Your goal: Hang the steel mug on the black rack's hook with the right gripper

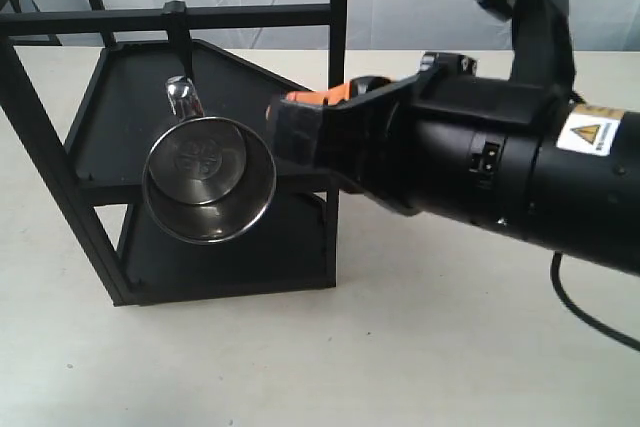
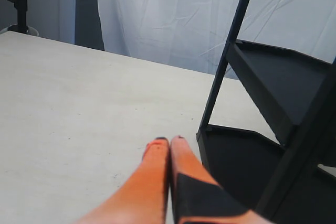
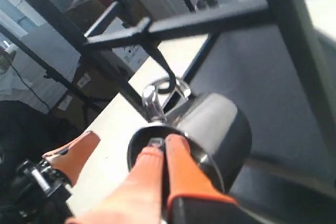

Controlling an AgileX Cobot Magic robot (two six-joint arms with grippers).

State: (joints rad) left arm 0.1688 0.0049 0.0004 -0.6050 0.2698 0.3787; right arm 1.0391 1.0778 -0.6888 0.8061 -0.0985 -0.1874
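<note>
From my remote seat, the exterior view showed the steel mug (image 1: 209, 179) hanging in front of the black rack (image 1: 130, 97), its open mouth turned toward the camera and its loop handle uppermost, just below the rack's top crossbar. My right tool (image 1: 290, 117) reached in from the right on its thick black arm (image 1: 520, 177) and was clear of the mug's rim. In the right wrist view the right tool (image 3: 160, 150) had its two orange fingers (image 3: 181, 169) pressed nearly together in front of the mug (image 3: 210, 124) — holding nothing. The handle (image 3: 157, 90) sat looped around the thin black hook (image 3: 163, 72) hanging from the bar. In the left wrist view, my left tool (image 2: 169, 142) hovered over the pale worktop (image 2: 79, 103) beside the rack's foot (image 2: 202, 135) — fingers pressed together, holding nothing.
</note>
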